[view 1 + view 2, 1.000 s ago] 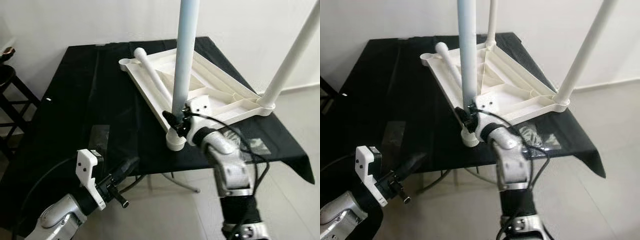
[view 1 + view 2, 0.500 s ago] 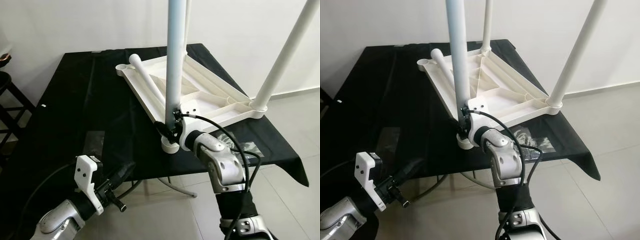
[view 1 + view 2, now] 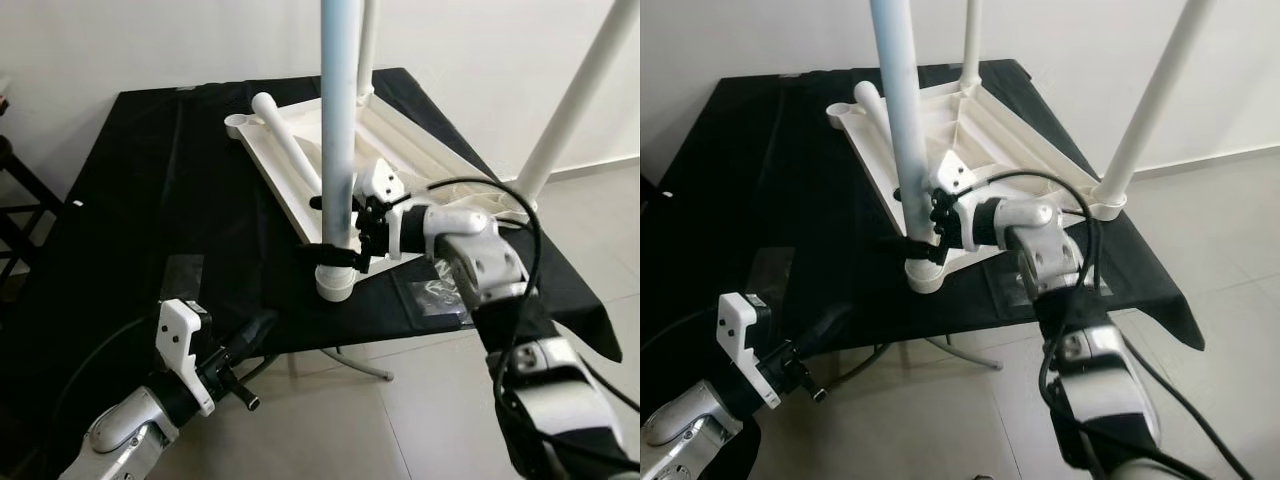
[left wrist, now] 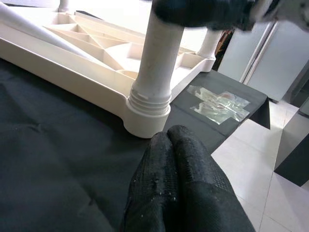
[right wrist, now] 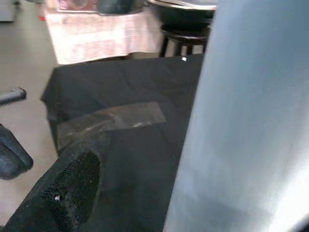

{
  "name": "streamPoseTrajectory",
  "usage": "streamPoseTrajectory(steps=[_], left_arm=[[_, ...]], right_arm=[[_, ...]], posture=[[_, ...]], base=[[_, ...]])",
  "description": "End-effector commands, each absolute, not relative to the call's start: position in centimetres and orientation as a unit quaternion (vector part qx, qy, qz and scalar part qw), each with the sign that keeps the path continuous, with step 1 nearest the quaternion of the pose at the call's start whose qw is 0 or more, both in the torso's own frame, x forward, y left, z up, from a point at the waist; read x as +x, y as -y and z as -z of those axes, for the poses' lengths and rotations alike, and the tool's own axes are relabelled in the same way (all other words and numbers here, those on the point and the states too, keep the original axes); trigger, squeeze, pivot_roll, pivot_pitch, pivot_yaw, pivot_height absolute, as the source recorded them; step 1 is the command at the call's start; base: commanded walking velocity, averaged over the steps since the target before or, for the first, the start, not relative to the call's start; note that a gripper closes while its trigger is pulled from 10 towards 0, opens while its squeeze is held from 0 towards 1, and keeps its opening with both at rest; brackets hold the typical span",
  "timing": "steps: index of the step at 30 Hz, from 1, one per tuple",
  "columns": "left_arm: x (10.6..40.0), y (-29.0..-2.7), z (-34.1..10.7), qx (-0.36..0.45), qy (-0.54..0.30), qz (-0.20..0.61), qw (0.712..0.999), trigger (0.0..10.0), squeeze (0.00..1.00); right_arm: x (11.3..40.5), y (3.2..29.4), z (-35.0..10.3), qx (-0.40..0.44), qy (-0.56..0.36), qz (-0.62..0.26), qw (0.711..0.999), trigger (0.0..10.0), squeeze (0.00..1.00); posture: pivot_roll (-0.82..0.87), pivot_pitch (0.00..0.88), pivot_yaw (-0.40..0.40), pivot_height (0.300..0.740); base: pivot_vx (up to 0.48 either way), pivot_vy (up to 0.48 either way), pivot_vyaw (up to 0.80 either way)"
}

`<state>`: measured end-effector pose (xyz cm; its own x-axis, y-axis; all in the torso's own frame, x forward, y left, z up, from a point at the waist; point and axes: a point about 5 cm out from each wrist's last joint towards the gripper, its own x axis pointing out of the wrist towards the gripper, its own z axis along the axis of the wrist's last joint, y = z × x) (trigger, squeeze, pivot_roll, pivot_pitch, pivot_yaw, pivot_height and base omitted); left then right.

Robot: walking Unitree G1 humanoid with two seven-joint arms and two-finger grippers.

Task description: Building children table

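Black-draped counter (image 3: 150, 200) is carrying the upturned white tabletop (image 3: 420, 170), legs pointing up.
Right end effector (image 3: 340, 240) is open around the near leg (image 3: 338, 130) just above its corner socket (image 3: 333, 283), probably to steady or twist it so it seats upright; left end effector (image 4: 176, 179), fingers pressed together and holding nothing, is waiting low beside the counter's front edge.

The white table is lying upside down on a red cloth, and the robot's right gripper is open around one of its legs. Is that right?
Not quite: the cloth is black, not red, as the left eye view shows. The rest holds: the white table lies upside down on it, and the right gripper is open around one upright leg just above its socket.
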<state>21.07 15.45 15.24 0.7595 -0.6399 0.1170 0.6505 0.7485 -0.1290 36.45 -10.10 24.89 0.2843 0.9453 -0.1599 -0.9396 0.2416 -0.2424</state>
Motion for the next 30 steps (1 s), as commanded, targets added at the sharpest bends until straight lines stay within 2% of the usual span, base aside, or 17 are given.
streamPoseTrajectory(steps=[1, 4, 5, 6, 9, 16, 22, 23, 24, 25, 26, 27, 28, 29, 30], left_arm=[[21.0, -15.5, -15.1, -0.079, 0.033, 0.339, 0.937, 10.0, 0.0], [21.0, -15.4, -15.2, -0.079, 0.033, 0.339, 0.937, 10.0, 0.0], [21.0, -15.4, -15.2, -0.079, 0.034, 0.338, 0.937, 10.0, 0.0], [21.0, -15.4, -15.2, -0.08, 0.034, 0.339, 0.937, 10.0, 0.0], [21.0, -15.3, -15.4, -0.08, 0.036, 0.34, 0.936, 10.0, 0.0], [20.9, -15.3, -15.5, -0.079, 0.035, 0.342, 0.936, 10.0, 0.0], [21.0, -15.3, -15.5, -0.079, 0.034, 0.342, 0.936, 10.0, 0.0], [21.0, -15.4, -15.5, -0.079, 0.035, 0.34, 0.936, 10.0, 0.0], [21.0, -15.4, -15.5, -0.079, 0.035, 0.34, 0.937, 10.0, 0.0], [21.0, -15.4, -15.5, -0.079, 0.035, 0.34, 0.937, 10.0, 0.0], [21.0, -15.5, -15.4, -0.079, 0.036, 0.338, 0.937, 10.0, 0.0], [21.0, -15.7, -15.5, -0.078, 0.036, 0.338, 0.937, 10.0, 0.0], [21.0, -15.7, -15.5, -0.078, 0.036, 0.338, 0.937, 10.0, 0.0], [21.0, -15.7, -15.5, -0.078, 0.036, 0.337, 0.938, 10.0, 0.0], [21.1, -15.8, -15.4, -0.076, 0.035, 0.339, 0.937, 10.0, 0.0]], right_arm=[[36.6, 9.7, -25.3, -0.12, 0.021, -0.622, 0.773, 10.0, 0.0], [36.7, 9.8, -25.3, -0.117, 0.023, -0.628, 0.769, 10.0, 0.0], [36.7, 9.9, -25.2, -0.111, 0.02, -0.638, 0.762, 6.7, 0.0], [36.6, 10.0, -24.9, -0.108, 0.014, -0.652, 0.751, 0.0, 0.0], [36.5, 10.0, -24.1, -0.102, 0.002, -0.671, 0.734, 0.0, 0.0], [36.8, 10.4, -23.3, -0.097, -0.005, -0.677, 0.73, 0.0, 0.0], [37.1, 10.8, -22.3, -0.108, -0.013, -0.646, 0.756, 0.0, 0.0], [37.4, 10.9, -21.0, -0.128, -0.034, -0.591, 0.796, 0.0, 0.0], [37.5, 11.1, -20.1, -0.143, -0.048, -0.549, 0.822, 0.0, 0.0], [37.5, 11.1, -20.1, -0.143, -0.048, -0.549, 0.822, 0.0, 0.0], [38.2, 11.0, -18.5, -0.103, -0.074, -0.391, 0.912, 0.0, 0.0], [36.5, 10.3, -16.0, -0.075, -0.11, -0.286, 0.949, 0.0, 0.0], [36.5, 10.3, -16.0, -0.075, -0.11, -0.286, 0.949, 0.0, 0.0], [34.9, 10.4, -14.6, -0.051, -0.137, -0.215, 0.966, 0.0, 0.0], [33.2, 8.7, -14.2, -0.044, -0.142, -0.21, 0.966, 0.0, 0.0]], posture=[[0.02, 0.109, -0.003, 0.74], [0.02, 0.109, -0.003, 0.74], [0.02, 0.113, -0.007, 0.74], [0.02, 0.117, -0.011, 0.74], [0.03, 0.126, -0.009, 0.74], [0.02, 0.13, -0.003, 0.74], [0.02, 0.132, -0.006, 0.74], [0.01, 0.132, -0.017, 0.74], [0.01, 0.132, -0.017, 0.74], [0.01, 0.132, -0.017, 0.74], [0.01, 0.126, -0.023, 0.74], [0.0, 0.125, -0.019, 0.74], [0.0, 0.125, -0.019, 0.74], [0.0, 0.125, -0.019, 0.74], [0.0, 0.124, -0.009, 0.74]], base=[[0.0, 0.0, 0.0], [0.0, 0.0, 0.0], [0.0, 0.0, 0.0], [0.0, 0.0, 0.0], [0.0, 0.0, 0.0], [0.0, 0.0, 0.0], [0.0, 0.0, 0.0], [0.0, 0.0, 0.0], [0.0, 0.0, 0.0], [0.0, 0.0, 0.0], [0.0, 0.0, 0.0], [0.0, 0.0, 0.0], [0.0, 0.0, 0.0], [0.0, 0.0, 0.0], [0.0, 0.0, 0.0]])
